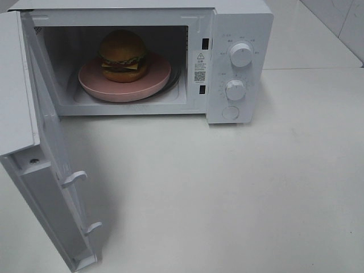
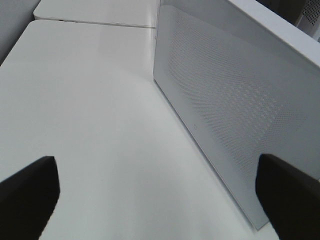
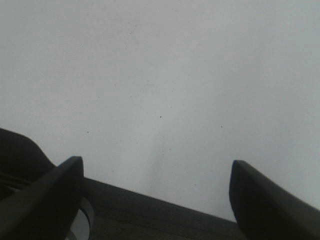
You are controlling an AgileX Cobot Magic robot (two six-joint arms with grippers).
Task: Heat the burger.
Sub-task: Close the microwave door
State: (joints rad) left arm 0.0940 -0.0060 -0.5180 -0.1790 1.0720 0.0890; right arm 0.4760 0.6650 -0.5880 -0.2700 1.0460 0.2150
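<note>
Golden-brown burger (image 1: pixel 123 55), pink plate (image 1: pixel 107 91), white microwave (image 1: pixel 242 23), fine dotted mesh on its door (image 2: pixel 225 100), white table (image 1: pixel 227 187)

Left gripper (image 2: pixel 156 162): two matte black fingers (image 2: pixel 25 200), blunt squared tips with softened corners. Right gripper (image 3: pixel 157 164): black fingers (image 3: pixel 265 200) too, wedge-shaped, flat inner faces. Dark curved housing (image 3: pixel 17 150) behind one right finger; pale grey curved strip (image 3: pixel 86 220) beside it.

soft, even light is coming down from above, making the white table (image 1: pixel 239 193) look bright. the open door (image 1: pixel 48 170) is throwing a faint grey shadow to its right, and the microwave (image 1: pixel 242 23) cavity is sitting dimmer. in the wrist views the left fingertips (image 2: pixel 25 197) and right fingertips (image 3: pixel 42 202) are showing as dark, blurred shapes.
</note>
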